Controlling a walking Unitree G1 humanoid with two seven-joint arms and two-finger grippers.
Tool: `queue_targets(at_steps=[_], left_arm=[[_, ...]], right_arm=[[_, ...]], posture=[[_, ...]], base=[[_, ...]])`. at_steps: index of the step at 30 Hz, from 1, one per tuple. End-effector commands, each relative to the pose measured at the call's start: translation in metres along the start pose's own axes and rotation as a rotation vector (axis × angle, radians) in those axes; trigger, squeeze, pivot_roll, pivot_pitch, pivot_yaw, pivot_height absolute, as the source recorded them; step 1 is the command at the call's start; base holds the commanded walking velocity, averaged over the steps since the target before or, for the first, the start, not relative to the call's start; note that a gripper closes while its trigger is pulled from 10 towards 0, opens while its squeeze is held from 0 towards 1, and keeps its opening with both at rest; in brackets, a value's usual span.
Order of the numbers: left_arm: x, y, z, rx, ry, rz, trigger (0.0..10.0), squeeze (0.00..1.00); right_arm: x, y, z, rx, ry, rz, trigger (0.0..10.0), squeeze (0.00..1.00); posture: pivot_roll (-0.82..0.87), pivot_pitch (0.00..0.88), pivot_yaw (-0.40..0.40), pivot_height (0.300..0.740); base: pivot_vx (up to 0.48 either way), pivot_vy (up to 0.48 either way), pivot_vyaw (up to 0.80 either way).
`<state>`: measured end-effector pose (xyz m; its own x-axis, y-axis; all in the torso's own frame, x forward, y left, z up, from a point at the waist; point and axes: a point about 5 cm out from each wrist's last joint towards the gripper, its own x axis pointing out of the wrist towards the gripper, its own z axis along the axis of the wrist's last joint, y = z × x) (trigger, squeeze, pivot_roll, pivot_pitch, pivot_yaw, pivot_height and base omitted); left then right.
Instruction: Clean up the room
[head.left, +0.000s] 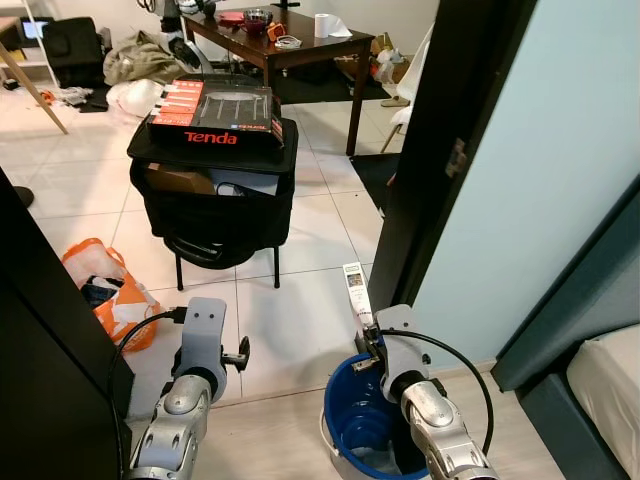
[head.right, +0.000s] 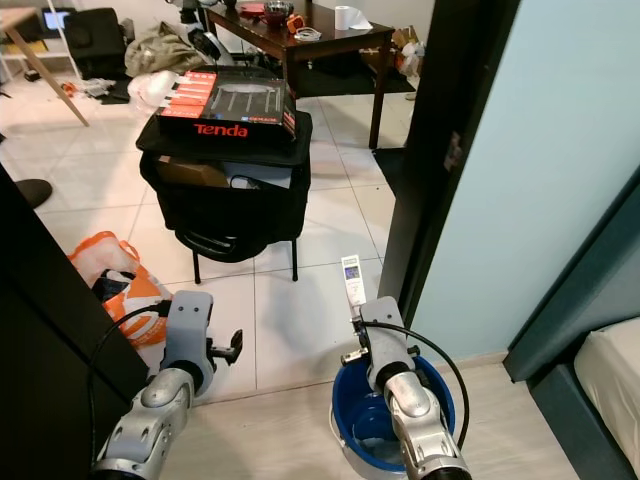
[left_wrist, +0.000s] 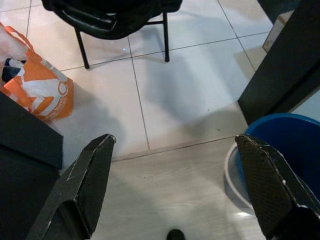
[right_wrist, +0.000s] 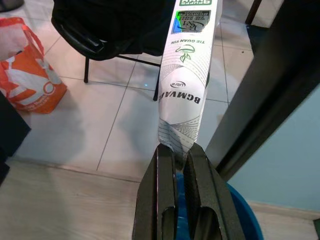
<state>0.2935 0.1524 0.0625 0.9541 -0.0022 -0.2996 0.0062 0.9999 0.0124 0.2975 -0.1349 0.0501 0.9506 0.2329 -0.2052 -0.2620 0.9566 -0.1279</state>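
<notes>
My right gripper (right_wrist: 179, 152) is shut on a long white vape packet (right_wrist: 186, 80) with green print, seen upright above the arm as the packet (head.left: 355, 291). It hangs over a blue bucket (head.left: 345, 420) with a white rim that stands on the wood floor below my right arm. My left gripper (left_wrist: 175, 150) is open, empty, held over the floor to the left of the bucket (left_wrist: 280, 145).
A black chair (head.left: 215, 200) carrying a Tenda box (head.left: 215, 115) stands ahead on the tiles. An orange bag (head.left: 110, 290) lies at the left beside dark furniture. A dark door frame (head.left: 440, 170) rises at the right. A brown table (head.left: 275, 45) stands at the back.
</notes>
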Motion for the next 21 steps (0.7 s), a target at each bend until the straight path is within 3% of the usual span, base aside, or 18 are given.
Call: queue_targets(at_steps=[1,9,11,21], left_arm=[[0.0001,-0.0039,-0.0054,-0.013,0.028,-0.006,10.0,0.0],[0.0005,-0.0066,-0.0073,0.002,0.082,-0.023,10.0,0.0],[0.0003,-0.0068,-0.0093,-0.012,0.102,-0.026,10.0,0.0],[-0.0003,-0.0039,-0.0098,-0.018,0.104,-0.015,10.0,0.0]], right_arm=[[-0.0031,-0.0025,-0.0068,0.012,0.02,-0.009,10.0,0.0],[-0.0037,-0.0032,-0.0068,0.018,0.016,-0.009,10.0,0.0],[-0.0038,-0.0029,-0.0067,0.019,0.015,-0.009,10.0,0.0],[-0.0045,-0.0024,-0.0065,0.022,0.012,-0.005,10.0,0.0]], posture=[[0.02,0.105,-0.022,0.732],[0.01,0.105,-0.024,0.732],[0.01,0.105,-0.024,0.732],[0.01,0.109,-0.026,0.732]], base=[[0.0,-0.48,0.0],[0.0,-0.48,0.0],[0.0,0.0,0.0],[0.0,0.419,0.0]])
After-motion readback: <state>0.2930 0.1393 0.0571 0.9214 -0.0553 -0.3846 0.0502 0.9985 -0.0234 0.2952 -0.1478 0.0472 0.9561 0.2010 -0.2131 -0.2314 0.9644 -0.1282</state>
